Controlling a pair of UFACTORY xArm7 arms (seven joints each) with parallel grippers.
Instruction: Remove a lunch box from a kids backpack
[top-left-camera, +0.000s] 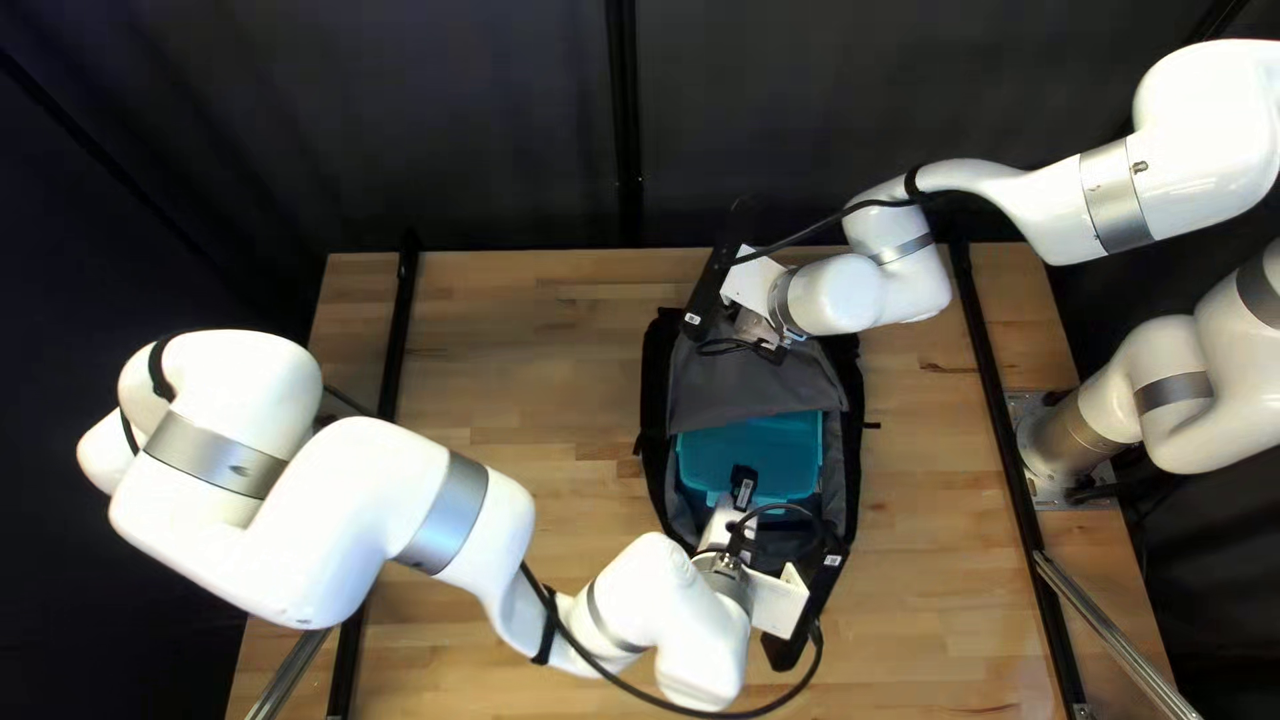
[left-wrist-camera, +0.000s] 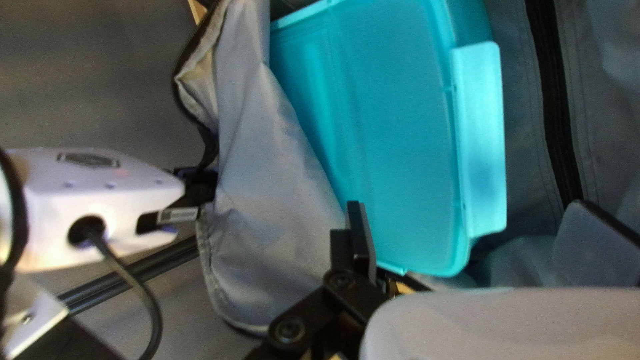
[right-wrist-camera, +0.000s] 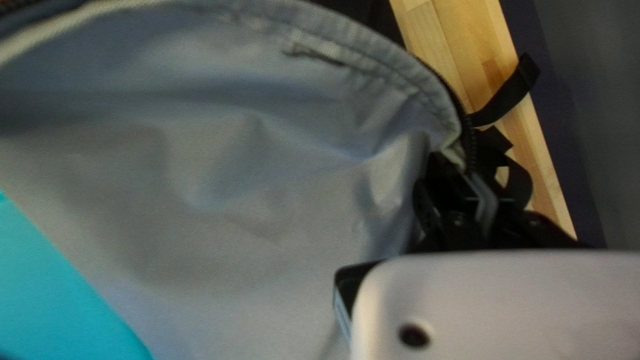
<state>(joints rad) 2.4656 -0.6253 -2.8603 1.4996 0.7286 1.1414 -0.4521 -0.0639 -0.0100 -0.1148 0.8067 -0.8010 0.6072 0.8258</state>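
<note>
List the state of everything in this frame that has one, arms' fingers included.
backpack: lying flat, main compartment unzipped and open.
flap: folded back toward the far end, its rim pinched.
lunch box: closed, inside the backpack.
left gripper: fingers open, at the lunch box's near end, not gripping.
right gripper: fingers shut on the flap's rim.

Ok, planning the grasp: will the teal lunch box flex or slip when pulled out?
The lunch box looks like moulded plastic, so probably stiff. Its smooth surface may slip when pinched. The floppy grey backpack lining drapes against it and might drag.
</note>
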